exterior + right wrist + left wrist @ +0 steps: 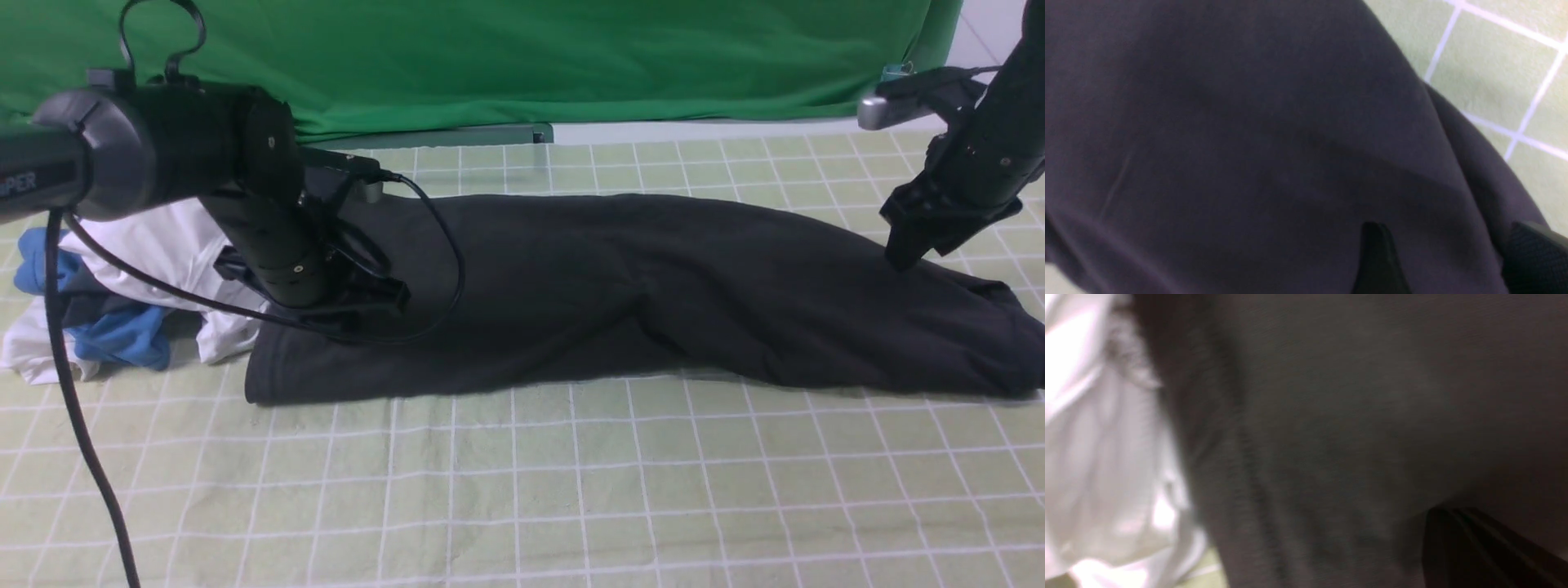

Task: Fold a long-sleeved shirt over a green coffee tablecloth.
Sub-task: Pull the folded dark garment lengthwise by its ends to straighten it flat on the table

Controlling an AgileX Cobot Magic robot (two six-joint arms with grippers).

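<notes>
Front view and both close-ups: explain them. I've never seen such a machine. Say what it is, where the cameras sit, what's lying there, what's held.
This is a robot with two jointed arms, each ending in a two-fingered gripper. The wide picture comes from a camera between the arms, looking forward; the two close-ups come from cameras on the wrists. A pale yellow-green tablecloth with white grid lines covers the surface. Across it lies a large black long-sleeved shirt, bunched lengthwise. Beside its left end sits a heap of white garments and blue garments. The left gripper is shut, down on the shirt's left end; whether it pinches cloth is too blurred to tell. The right gripper is open, its tips at the shirt's right end, holding nothing.
</notes>
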